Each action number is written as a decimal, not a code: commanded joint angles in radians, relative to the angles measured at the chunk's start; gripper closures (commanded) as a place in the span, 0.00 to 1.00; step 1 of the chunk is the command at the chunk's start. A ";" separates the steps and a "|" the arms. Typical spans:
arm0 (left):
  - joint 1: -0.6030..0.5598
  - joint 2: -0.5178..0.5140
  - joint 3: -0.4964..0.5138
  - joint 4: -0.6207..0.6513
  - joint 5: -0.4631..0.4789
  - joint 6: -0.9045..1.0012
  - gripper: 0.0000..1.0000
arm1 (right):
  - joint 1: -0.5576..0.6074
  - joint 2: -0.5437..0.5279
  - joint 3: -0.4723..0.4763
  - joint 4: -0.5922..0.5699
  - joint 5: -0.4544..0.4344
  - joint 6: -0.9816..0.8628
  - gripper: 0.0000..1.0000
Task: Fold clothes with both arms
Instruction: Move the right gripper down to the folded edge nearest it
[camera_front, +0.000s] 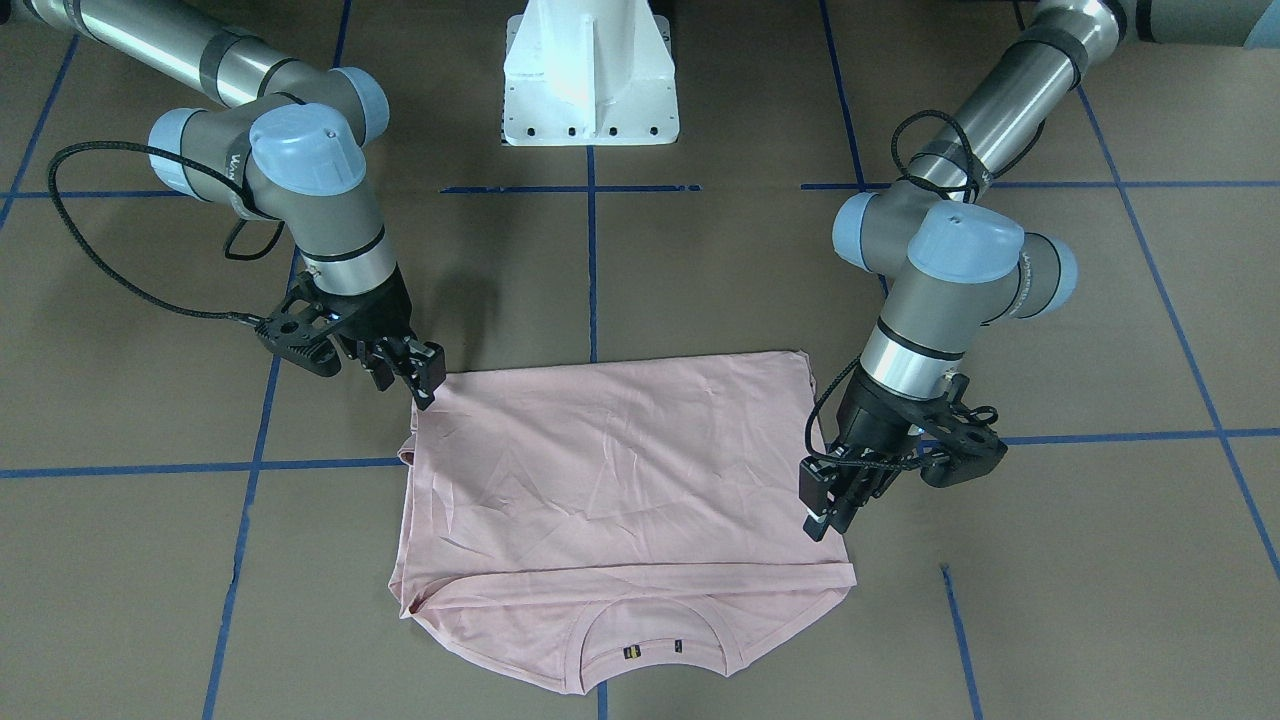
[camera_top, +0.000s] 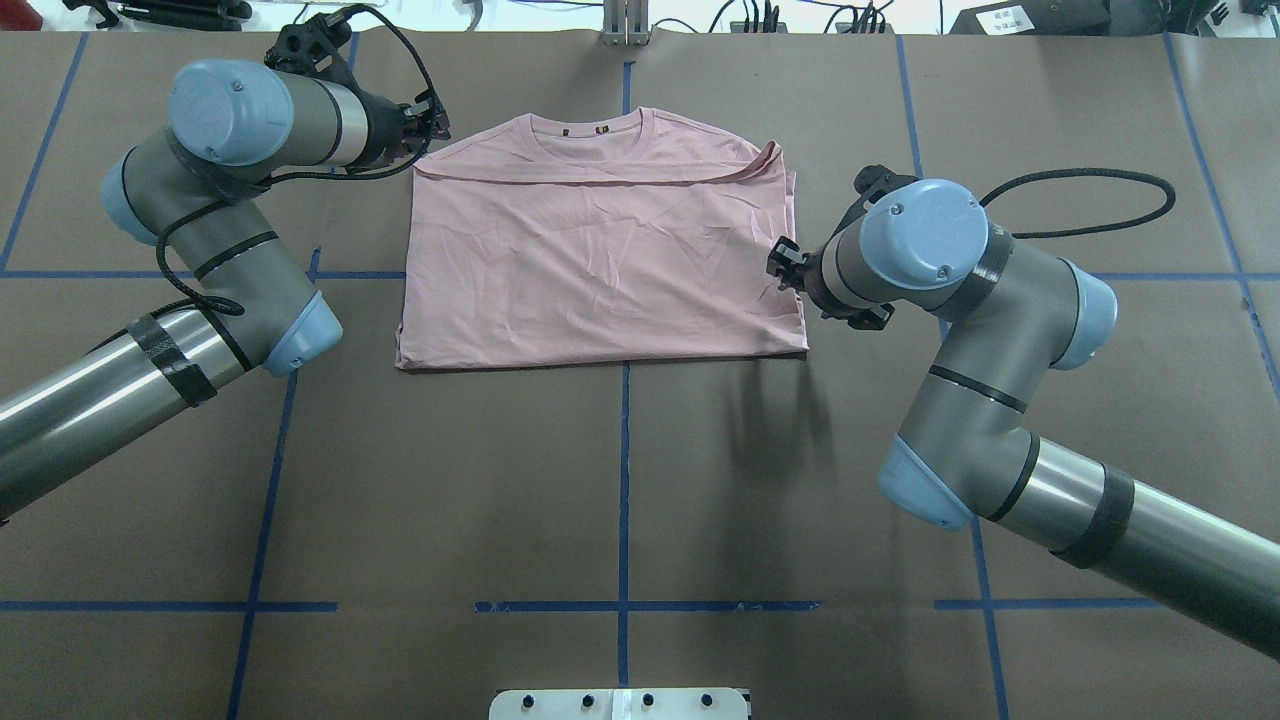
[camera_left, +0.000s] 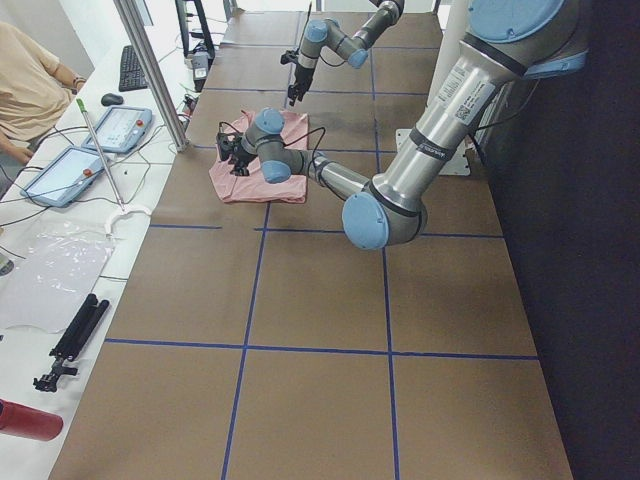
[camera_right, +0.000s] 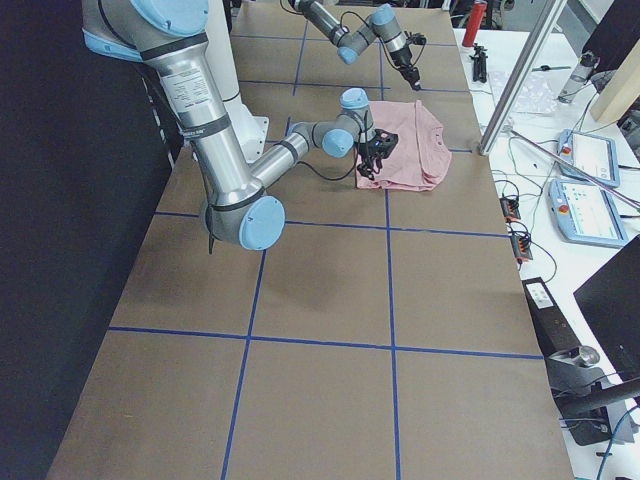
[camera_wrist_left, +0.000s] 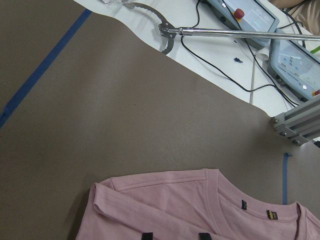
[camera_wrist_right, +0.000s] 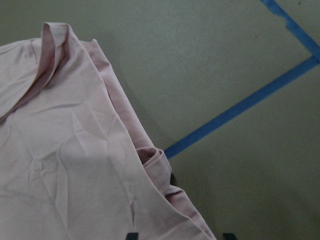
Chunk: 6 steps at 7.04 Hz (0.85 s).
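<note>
The pale pink T-shirt (camera_top: 600, 260) lies folded flat on the desk (camera_top: 620, 480). The left end effector (camera_front: 820, 515) sits at its collar-side left corner, fingers spread. The right end effector (camera_front: 425, 380) is at its right edge, also spread, pinching nothing.

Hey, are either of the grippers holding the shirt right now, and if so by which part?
Nothing is held. Both grippers stand open: the left gripper by a shoulder corner of the T-shirt, the right gripper at its side edge.
</note>
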 joint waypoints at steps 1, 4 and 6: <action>0.001 -0.002 -0.003 -0.005 -0.001 0.003 0.58 | -0.031 -0.017 0.004 -0.010 0.000 0.075 0.35; 0.001 -0.006 -0.003 -0.005 -0.001 0.001 0.58 | -0.071 -0.030 -0.014 -0.010 -0.002 0.076 0.35; 0.001 -0.008 -0.003 -0.005 -0.001 0.001 0.58 | -0.072 -0.027 -0.023 -0.010 -0.002 0.076 0.37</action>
